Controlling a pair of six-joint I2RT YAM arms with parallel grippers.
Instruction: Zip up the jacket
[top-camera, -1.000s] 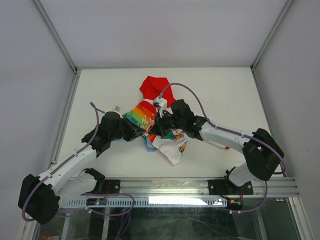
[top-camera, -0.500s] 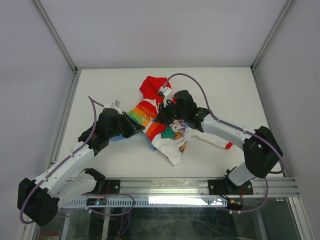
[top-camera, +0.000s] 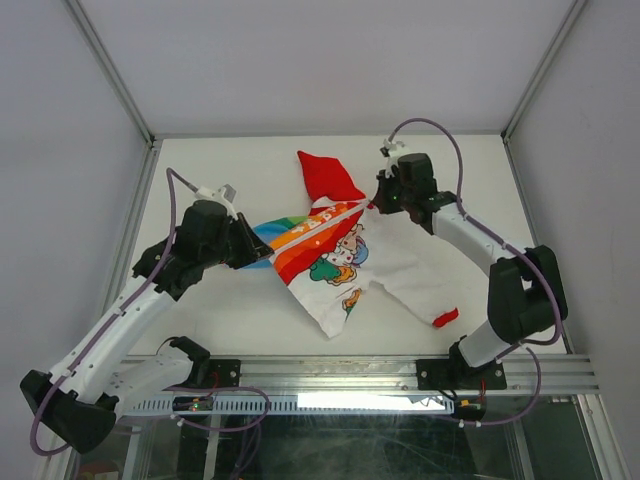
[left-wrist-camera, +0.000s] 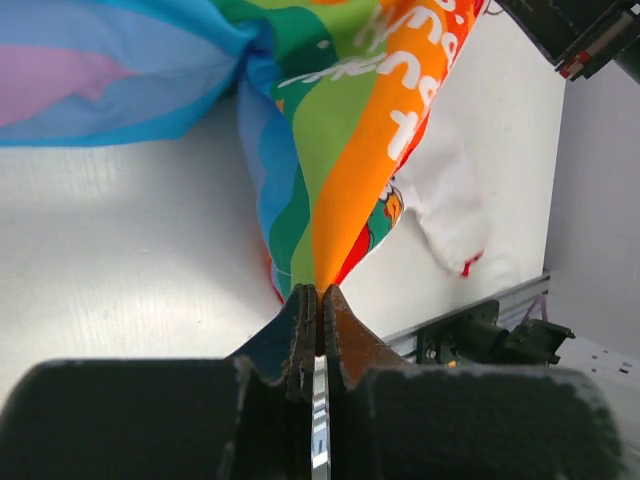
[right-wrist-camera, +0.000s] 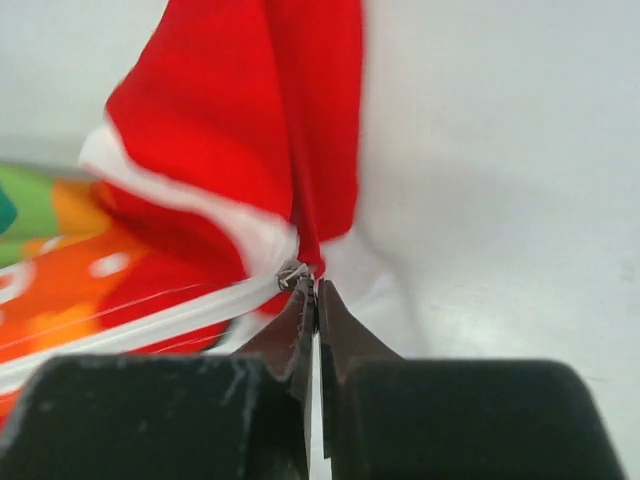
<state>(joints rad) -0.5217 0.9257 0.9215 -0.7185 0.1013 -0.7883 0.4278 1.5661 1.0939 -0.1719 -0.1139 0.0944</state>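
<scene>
While both arms reach in over the table (top-camera: 200, 170), the jacket (top-camera: 335, 262) lies mid-table, stretched taut between them. Left gripper (left-wrist-camera: 317, 292): jaws pressed together, clamping the gathered edge of the rainbow panel (left-wrist-camera: 340, 130). Right gripper (right-wrist-camera: 315, 287): jaws pinched together on fabric at the neck, just below the red hood (right-wrist-camera: 240, 120); a small metal piece (right-wrist-camera: 290, 273) touches the fingertips. One red cuff (top-camera: 445, 318) lies toward the table's near edge, right side.

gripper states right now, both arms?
Left gripper: closed, pinching the jacket at its rainbow panel.
Right gripper: closed on the jacket's zipper edge, just below the red hood.
</scene>
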